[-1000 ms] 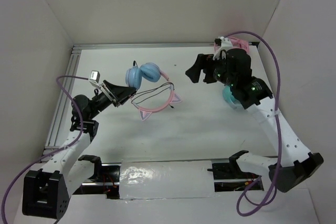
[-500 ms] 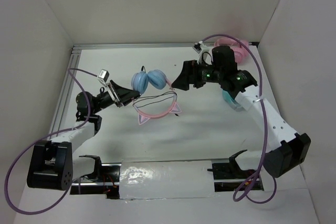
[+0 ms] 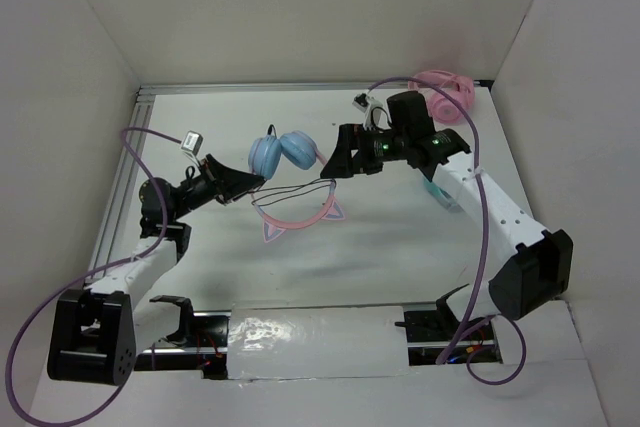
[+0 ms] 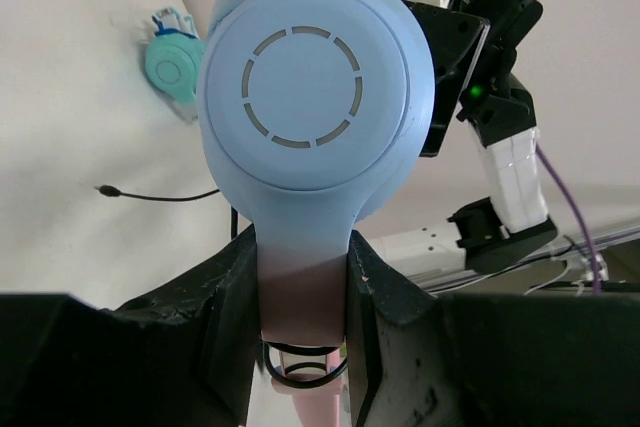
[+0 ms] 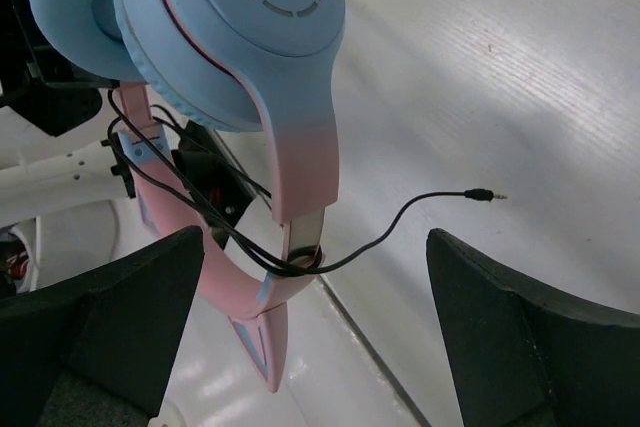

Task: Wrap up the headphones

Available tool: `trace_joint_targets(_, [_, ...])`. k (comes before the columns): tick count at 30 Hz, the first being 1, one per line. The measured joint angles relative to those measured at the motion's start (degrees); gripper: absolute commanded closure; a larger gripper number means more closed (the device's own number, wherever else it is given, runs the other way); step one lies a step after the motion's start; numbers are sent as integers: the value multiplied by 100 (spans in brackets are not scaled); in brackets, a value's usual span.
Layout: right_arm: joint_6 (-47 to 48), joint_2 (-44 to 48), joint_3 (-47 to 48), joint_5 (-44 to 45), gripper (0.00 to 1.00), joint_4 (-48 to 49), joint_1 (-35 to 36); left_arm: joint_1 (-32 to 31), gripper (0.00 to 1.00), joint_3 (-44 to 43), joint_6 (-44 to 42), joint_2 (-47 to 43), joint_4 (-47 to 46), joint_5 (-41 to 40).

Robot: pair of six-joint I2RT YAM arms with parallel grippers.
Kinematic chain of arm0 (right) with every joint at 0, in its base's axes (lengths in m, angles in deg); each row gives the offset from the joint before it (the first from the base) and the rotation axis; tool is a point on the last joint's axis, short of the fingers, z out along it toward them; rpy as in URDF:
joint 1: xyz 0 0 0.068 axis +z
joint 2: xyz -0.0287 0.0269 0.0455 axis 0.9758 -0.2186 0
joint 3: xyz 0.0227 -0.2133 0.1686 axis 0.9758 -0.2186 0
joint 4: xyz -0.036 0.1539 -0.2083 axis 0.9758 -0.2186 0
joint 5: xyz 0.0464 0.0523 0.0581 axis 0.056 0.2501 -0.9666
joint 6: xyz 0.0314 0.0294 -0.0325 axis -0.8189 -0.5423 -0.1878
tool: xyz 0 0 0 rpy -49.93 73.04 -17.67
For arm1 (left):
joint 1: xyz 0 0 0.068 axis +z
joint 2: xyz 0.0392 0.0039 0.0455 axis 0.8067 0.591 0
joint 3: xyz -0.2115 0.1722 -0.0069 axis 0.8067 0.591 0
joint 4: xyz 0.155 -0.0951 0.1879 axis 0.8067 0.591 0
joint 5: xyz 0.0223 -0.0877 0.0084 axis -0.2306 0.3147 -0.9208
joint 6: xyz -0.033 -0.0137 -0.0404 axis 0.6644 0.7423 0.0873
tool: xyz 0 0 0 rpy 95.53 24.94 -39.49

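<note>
The left fingers [image 3: 240, 179] are clenched on the headphones [image 3: 270, 155], pinching the pink stem just under one blue ear cup. The set appears to hang clear above the counter [image 3: 400, 247], left of the middle, with the cups on the far side and the cat-eared band nearer. Held this way, the band is steady and open to the other arm. The right fingers [image 3: 343, 154] are spread wide and hold nothing. They sit just right of the cups, facing them. The thin black cable [image 5: 400, 219] is looped along the band, and its free end with the plug [image 5: 487, 194] trails out loose. My guess is that the right arm is placed there to catch that tail and wind it on.
</note>
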Motion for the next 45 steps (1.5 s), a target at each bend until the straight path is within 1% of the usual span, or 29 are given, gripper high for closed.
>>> trace_joint_targets(6, [-28,-256,-15,-374,2,13,129,-15,100,-9,-332,-188,236,-85])
trace_joint_targets(7, [-28,-306,-17,-459,4,20,153,-15,100,-17,-380,-188,273,-85])
trace_joint_targets(11, [-55,-389,-55,-649,16,68,210,-15,100,-33,-396,-109,278,-57])
trace_joint_targets(14, [-76,-389,-55,-658,15,66,247,-15,100,-52,-389,37,275,-37])
trace_joint_targets(20, [-140,-387,-52,-55,9,-50,365,-15,100,-52,-306,129,275,-52])
trace_joint_targets(23, [-225,-365,-52,553,8,-68,409,-13,100,-52,-195,129,267,-76])
trace_joint_targets(26, [-332,-293,-52,1008,11,-111,444,2,100,-44,-109,129,264,-103])
trace_joint_targets(27, [-369,-243,-52,1108,15,-129,466,4,100,-44,-105,129,264,-116])
trace_joint_targets(30, [-503,-37,-92,1281,20,-144,496,9,100,-44,-105,107,271,-164])
trace_joint_targets(33, [-634,181,-232,1182,22,-144,496,7,100,-44,-111,22,278,-234])
trace_joint_targets(38, [-708,166,-352,699,22,-146,514,-13,100,-44,-142,-157,289,-315])
trace_joint_targets(45, [-809,63,-365,258,18,-2,586,-131,100,-42,-284,-387,363,-435])
